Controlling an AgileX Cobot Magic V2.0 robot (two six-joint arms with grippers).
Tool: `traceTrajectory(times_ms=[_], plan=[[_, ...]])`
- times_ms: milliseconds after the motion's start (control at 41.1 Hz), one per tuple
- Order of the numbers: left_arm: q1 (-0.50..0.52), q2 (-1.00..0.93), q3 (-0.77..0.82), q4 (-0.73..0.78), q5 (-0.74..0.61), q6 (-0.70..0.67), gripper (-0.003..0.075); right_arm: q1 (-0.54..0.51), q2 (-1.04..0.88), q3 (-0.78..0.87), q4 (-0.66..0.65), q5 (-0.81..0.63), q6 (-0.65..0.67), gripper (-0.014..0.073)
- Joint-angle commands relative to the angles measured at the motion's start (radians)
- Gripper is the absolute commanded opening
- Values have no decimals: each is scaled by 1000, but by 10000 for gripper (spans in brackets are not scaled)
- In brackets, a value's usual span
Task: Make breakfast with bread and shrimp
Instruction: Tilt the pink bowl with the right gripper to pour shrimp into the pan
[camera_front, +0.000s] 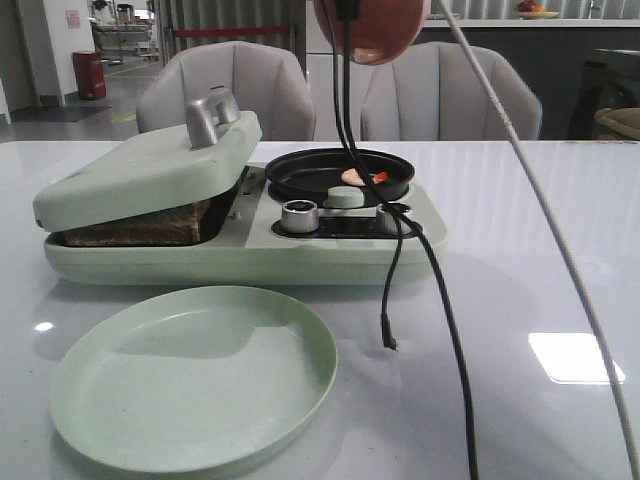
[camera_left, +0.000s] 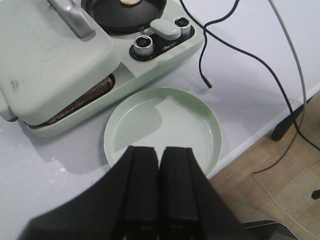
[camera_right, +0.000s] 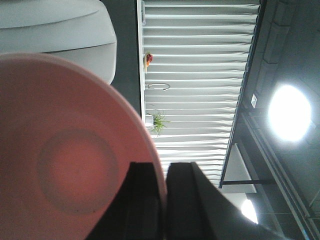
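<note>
Two jobs seemingly done: bread (camera_front: 150, 226) under the press lid (camera_front: 150, 170), shrimp (camera_front: 362, 177) in the pan (camera_front: 338, 172); plating on the near-edge green plate (camera_front: 190, 375) left; right pincer (camera_right: 164, 200) clamping a pink bowl (camera_right: 65, 150), left pincer (camera_left: 159, 185) closed, empty.

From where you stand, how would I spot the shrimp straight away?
Find the pale green breakfast maker on the table. On its right side sits a round black pan. The shrimp lies inside, the only pinkish-white thing there, with an orange-red tail.

One green plate (camera_front: 190, 385), one pink bowl (camera_front: 372, 28), two knobs (camera_front: 300, 215), two chairs (camera_front: 225, 85).
</note>
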Motion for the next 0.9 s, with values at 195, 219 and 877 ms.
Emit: traceTrajectory(times_ms=[195, 219, 877], plan=[[-8, -1, -25, 3, -82, -9, 104, 1, -73, -40, -106, 16, 0, 24], [-8, -1, -25, 3, -82, -9, 104, 1, -73, -40, -106, 16, 0, 24], [-8, -1, -25, 4, -82, -9, 104, 8, -73, -40, -164, 35, 1, 24]])
